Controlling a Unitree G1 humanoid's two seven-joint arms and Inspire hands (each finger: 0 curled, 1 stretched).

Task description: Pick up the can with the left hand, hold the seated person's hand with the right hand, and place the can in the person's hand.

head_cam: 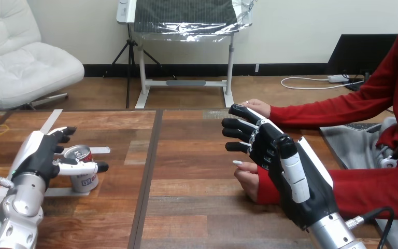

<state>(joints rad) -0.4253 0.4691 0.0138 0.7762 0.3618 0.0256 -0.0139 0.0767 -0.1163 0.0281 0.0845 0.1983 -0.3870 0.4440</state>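
We see the left arm (15,212) rising from the bottom left corner, its silver forearm angled up and slightly right. The left hand (40,155) sits low with its back turned to us, fingers (62,136) loosely bent forward and thumb (83,167) stretched sideways to the right, the hand unclenched. The right arm (331,231) comes up from the bottom right, leaning left. We find the right hand (285,166) raised, its white thumb toward us, fingertips (238,136) spread and nearly straight, pointing left.
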